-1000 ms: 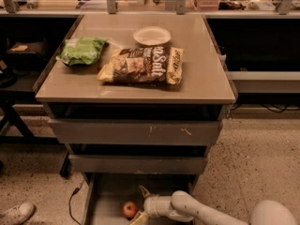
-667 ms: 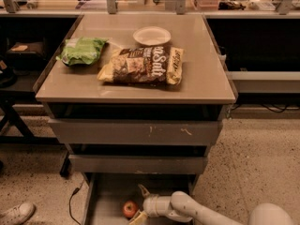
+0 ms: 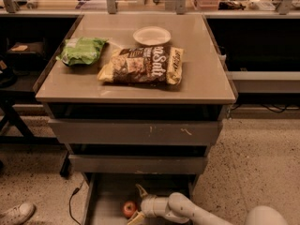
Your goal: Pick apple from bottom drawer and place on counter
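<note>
The small red apple [image 3: 129,209] lies on the floor of the pulled-out bottom drawer [image 3: 105,196], near its front. My gripper [image 3: 138,204] reaches into the drawer from the right, low over the floor. Its fingers are spread open, one finger [image 3: 140,190] behind the apple and the other at the frame's lower edge in front of it. The apple sits just left of the fingertips, at the mouth of the gap. The beige-grey counter [image 3: 206,74] is the cabinet top above.
On the counter lie a green bag [image 3: 81,50], a large brown and yellow snack bag [image 3: 143,65] and a white bowl [image 3: 151,35]. Two shut grey drawers [image 3: 136,132] sit above the open one. A white shoe [image 3: 16,213] and a cable [image 3: 72,200] are at the left on the floor.
</note>
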`<state>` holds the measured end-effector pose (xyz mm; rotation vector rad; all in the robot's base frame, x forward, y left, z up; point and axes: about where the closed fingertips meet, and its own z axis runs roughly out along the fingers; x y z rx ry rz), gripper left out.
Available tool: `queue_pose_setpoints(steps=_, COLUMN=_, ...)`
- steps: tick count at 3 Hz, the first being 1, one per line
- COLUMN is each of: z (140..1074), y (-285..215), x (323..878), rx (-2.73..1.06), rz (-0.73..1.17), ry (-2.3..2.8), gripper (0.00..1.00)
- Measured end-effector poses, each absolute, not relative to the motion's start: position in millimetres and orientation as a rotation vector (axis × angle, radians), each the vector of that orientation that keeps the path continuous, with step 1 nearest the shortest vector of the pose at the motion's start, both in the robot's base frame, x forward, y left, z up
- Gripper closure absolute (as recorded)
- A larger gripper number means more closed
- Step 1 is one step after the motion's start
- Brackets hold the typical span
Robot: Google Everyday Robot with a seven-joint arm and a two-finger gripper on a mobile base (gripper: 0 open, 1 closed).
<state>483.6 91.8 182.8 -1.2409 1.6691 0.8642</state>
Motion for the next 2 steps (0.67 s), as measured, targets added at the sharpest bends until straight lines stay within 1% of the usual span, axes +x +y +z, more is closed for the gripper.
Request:
queue_pose_setpoints(steps=1, z=160.5, y=91.4, x=485.6, rx=-1.207, rz=0.860, ry=1.695, gripper=0.00)
queue_pose_setpoints(steps=2, z=160.4, y=91.4, x=485.6, rx=-1.207, rz=0.860, ry=1.696, gripper=0.00)
